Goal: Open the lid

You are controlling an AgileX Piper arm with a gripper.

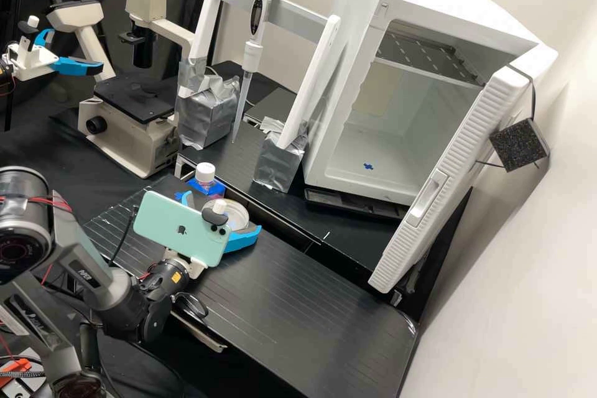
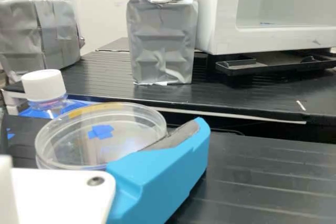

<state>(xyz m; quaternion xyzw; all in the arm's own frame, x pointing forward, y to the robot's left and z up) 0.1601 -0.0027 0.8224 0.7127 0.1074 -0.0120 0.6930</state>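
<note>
The gripper (image 1: 221,212) is in the high view at the middle of the bench, its blue fingers wide apart on either side of a round clear dish with a lid (image 1: 235,210). A mint-green phone on the arm hides part of the dish. In the wrist view, the gripper (image 2: 102,129) has one blue finger (image 2: 163,166) along the dish's side, its grey pad close against the rim; whether it touches, I cannot tell. The clear lid (image 2: 128,137) lies flat on the dish, with a blue tape cross (image 2: 101,131) seen through it.
A white-capped bottle (image 1: 205,175) with blue around it stands just behind the dish. Farther back are a pipette (image 1: 252,53) on a white frame with silver-wrapped feet (image 1: 280,158), a microscope (image 1: 134,99), and a white cabinet (image 1: 357,168) with its door open.
</note>
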